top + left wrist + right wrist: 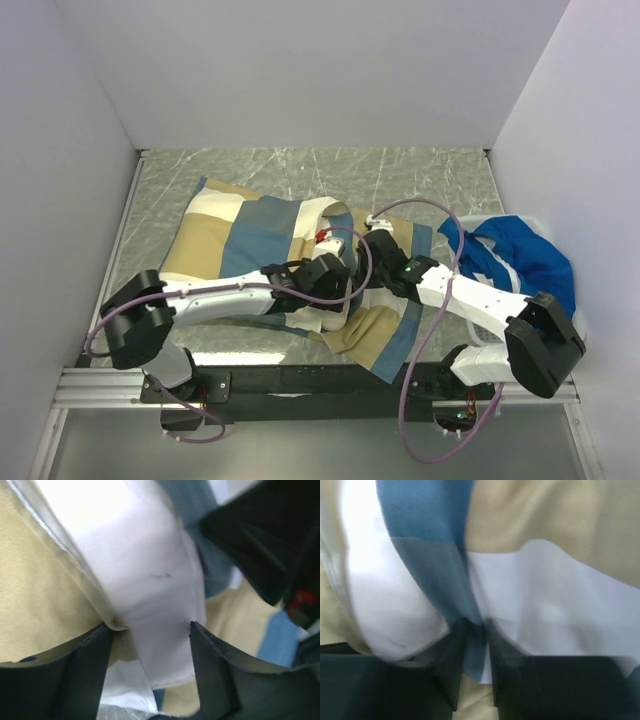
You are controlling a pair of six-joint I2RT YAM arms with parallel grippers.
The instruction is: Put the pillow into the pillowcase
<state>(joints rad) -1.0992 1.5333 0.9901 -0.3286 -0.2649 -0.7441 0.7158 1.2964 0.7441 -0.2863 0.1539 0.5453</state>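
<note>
1. A limp patchwork pillowcase of tan, slate-blue and white fabric blocks is spread across the grey marbled bench. Its left half lies plump, and its near-right end trails flat towards the bench's near edge.
2. The plain cream, soft rectangular pillow is not seen bare in any view. From the fullness of the left half, it is judged to be largely inside the pillowcase.
3. The left arm's fingers are held apart, with a fold of white pillowcase fabric lying between them. No pinch is seen there.
4. The right arm's fingers are closed on a narrow fold of slate-blue pillowcase fabric, though that view is blurred.
5. Both wrists are placed close together over the middle of the pillowcase, where the plump part gives way to the slack part.
6. The step in hand is judged to be the drawing of the open end over the last of the pillow. The task is judged well advanced but not finished.
7. For the next move, a fresh hold on the white fold is called for on the left. The blue fold is best gripped only briefly on the right, then let go.
8. A bright royal-blue cloth with white stripes is lying at the right, apart from the work, and is to be left alone.
</note>
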